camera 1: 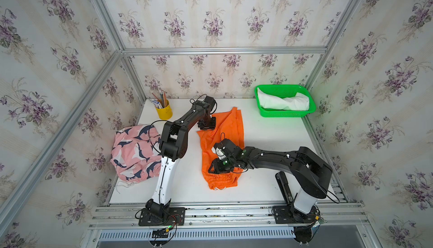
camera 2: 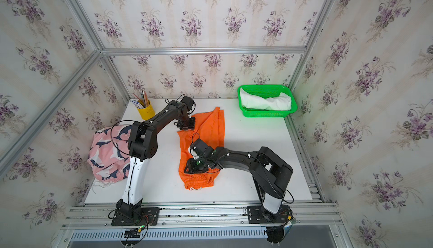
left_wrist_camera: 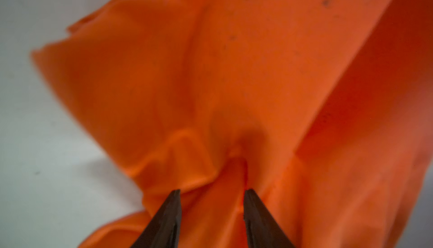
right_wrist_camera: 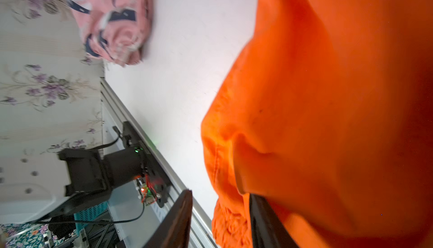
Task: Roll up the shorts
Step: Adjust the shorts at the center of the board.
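Note:
The orange shorts [camera 1: 225,127] [camera 2: 210,127] lie in a long folded strip mid-table, gathered waistband toward the front edge. My left gripper [camera 1: 206,127] [camera 2: 186,126] points down on their far left edge. In the left wrist view it [left_wrist_camera: 212,191] stands open with a ridge of orange cloth [left_wrist_camera: 234,71] between the fingers. My right gripper [camera 1: 212,168] [camera 2: 189,167] is at the left edge near the waistband. In its wrist view it [right_wrist_camera: 220,193] is open: orange cloth [right_wrist_camera: 328,71] drapes over one finger and the other is bare. The pink shark-print shorts [camera 1: 133,155] [camera 2: 105,155] [right_wrist_camera: 112,19] lie bunched at the left. The white shorts [camera 1: 281,101] [camera 2: 264,102] are in the basket.
A green basket [camera 1: 284,114] [camera 2: 264,114] stands at the back right corner. A yellow cup [camera 1: 164,112] [camera 2: 146,113] with pencils stands at the back left, close to my left arm. The white table [camera 1: 263,140] is walled by an aluminium frame and papered panels.

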You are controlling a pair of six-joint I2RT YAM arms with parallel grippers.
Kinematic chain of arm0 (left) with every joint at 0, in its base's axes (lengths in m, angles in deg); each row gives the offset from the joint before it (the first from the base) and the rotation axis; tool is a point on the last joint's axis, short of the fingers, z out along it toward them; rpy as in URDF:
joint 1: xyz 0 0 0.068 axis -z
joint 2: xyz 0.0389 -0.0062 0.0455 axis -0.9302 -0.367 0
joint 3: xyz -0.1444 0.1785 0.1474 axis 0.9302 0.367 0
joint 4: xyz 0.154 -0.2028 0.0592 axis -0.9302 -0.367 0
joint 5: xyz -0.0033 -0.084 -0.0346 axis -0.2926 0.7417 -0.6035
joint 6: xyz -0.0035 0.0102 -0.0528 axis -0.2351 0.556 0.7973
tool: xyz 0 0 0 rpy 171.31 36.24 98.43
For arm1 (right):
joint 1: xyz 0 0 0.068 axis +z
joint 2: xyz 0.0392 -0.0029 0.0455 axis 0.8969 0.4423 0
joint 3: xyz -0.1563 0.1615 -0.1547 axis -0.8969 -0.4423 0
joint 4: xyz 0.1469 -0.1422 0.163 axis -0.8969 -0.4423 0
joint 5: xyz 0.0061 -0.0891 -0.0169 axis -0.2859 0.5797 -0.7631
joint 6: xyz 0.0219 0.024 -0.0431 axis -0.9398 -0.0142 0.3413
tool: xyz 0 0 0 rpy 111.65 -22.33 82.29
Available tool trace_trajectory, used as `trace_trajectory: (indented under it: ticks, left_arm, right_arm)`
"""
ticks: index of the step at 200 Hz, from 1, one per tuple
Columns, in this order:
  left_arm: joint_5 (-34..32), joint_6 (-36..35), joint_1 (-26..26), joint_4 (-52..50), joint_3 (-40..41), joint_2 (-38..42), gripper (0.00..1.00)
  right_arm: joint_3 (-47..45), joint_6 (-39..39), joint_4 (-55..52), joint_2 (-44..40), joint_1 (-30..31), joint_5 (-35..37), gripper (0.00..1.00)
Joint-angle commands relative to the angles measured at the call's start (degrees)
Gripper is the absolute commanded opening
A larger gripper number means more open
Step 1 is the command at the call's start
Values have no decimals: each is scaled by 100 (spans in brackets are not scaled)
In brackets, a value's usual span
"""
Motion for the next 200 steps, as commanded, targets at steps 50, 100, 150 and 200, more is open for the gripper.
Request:
trace_trajectory:
  ticks: [50,100,150,200]
  left_arm:
    - [-423,146,340,-135,2526,3081,53]
    - [-481,859,931,27,4593,4639,54]
    - [-567,1453,1619,30,5566,5397,54]
    - [-725,1610,1957,199,6066,5963,54]
  right_arm:
    - [-748,48,-1924,-1696,-204,1377,54]
    - [-1485,-191,-1641,-2173,-189,731,59]
    - [-1569,-181,-1326,-1959,-172,427,59]
    - [-1390,-146,-1086,-1616,-134,124,20]
